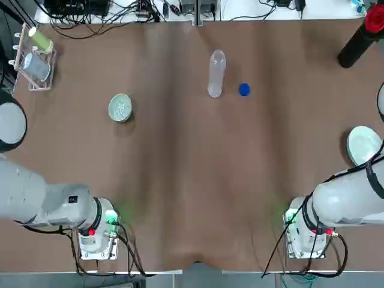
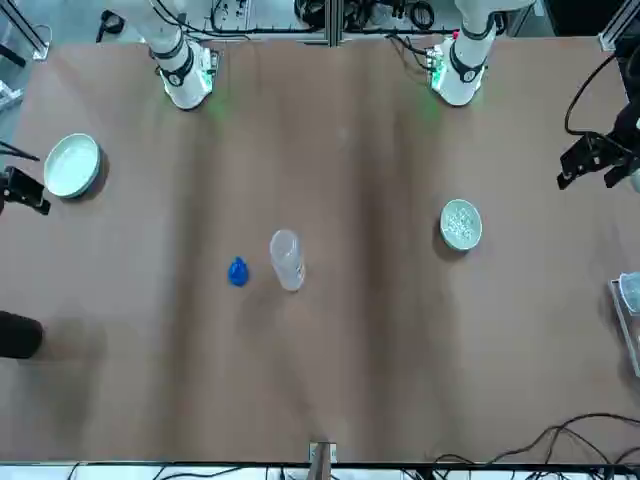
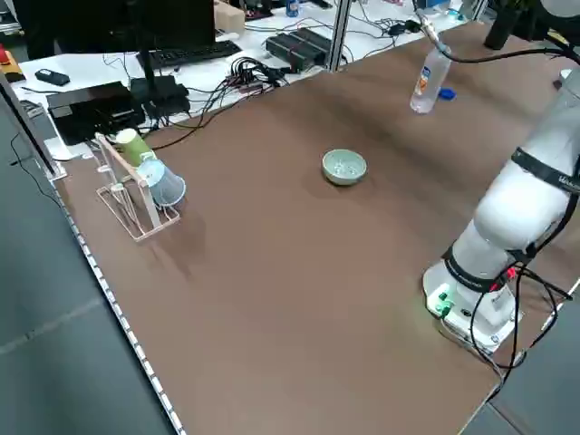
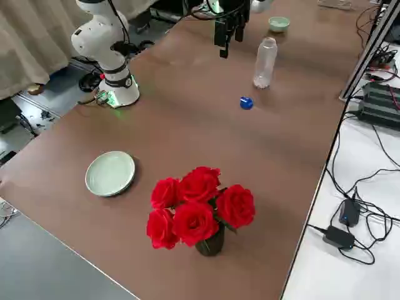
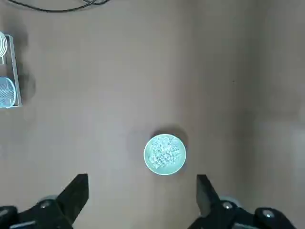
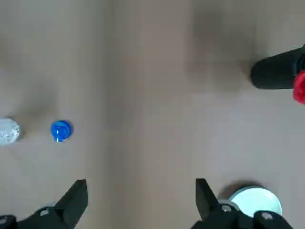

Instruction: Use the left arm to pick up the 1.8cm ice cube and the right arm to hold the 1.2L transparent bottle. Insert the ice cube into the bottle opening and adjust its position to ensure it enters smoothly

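Note:
The bottle [image 1: 216, 73] stands upright at the far middle of the table, clear and uncapped, and shows also in the front view [image 2: 287, 260]. The ice cube lies among several small whitish chunks [image 5: 164, 152] in a pale green bowl [image 1: 120, 107] on the left side. My left gripper [image 5: 141, 191] hangs open high above the table, with the bowl [image 5: 178, 164] below it. My right gripper [image 6: 141, 195] is also open and raised over the table's right side, far from the bottle [image 6: 8, 131]. Neither gripper holds anything.
A blue cap [image 1: 244, 89] lies just right of the bottle. A pale plate [image 1: 363, 144] sits at the right edge. A black cylinder with a red top [image 1: 360, 36] holding roses [image 4: 200, 209] stands at the far right corner. A cup rack [image 1: 35, 57] occupies the far left corner.

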### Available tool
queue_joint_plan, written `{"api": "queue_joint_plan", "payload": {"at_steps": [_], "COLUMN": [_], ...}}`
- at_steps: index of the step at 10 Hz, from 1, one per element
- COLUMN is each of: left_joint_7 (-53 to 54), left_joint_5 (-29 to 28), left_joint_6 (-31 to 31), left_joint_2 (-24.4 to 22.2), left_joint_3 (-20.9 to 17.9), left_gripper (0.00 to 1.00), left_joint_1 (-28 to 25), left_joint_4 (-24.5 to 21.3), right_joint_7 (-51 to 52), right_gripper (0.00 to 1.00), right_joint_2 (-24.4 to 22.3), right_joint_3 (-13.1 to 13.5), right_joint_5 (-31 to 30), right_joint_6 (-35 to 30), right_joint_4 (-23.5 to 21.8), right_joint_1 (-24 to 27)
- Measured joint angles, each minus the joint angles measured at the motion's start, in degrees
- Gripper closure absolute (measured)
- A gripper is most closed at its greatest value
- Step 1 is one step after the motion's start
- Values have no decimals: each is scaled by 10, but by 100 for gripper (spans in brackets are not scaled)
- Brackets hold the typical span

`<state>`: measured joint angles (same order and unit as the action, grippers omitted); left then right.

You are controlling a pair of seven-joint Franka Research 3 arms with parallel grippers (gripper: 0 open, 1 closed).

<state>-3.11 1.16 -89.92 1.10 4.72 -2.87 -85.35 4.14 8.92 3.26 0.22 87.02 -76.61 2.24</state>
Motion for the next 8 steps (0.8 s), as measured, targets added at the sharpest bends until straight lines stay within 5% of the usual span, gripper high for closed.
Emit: {"api": "queue_joint_plan", "payload": {"at_steps": [8], "left_joint_7": [-2], "left_joint_5": [0], "left_joint_6": [0], "left_joint_2": [-1], "left_joint_3": [2], "left_gripper": [0], "left_joint_1": [0], "left_joint_4": [-11], "right_joint_7": [82], "right_gripper": [0], "right_joint_2": [11], "right_joint_3": [-3], "right_joint_5": [16], "right_joint_6": [6], "right_joint_4": [-15], "right_joint_1": [-19]}}
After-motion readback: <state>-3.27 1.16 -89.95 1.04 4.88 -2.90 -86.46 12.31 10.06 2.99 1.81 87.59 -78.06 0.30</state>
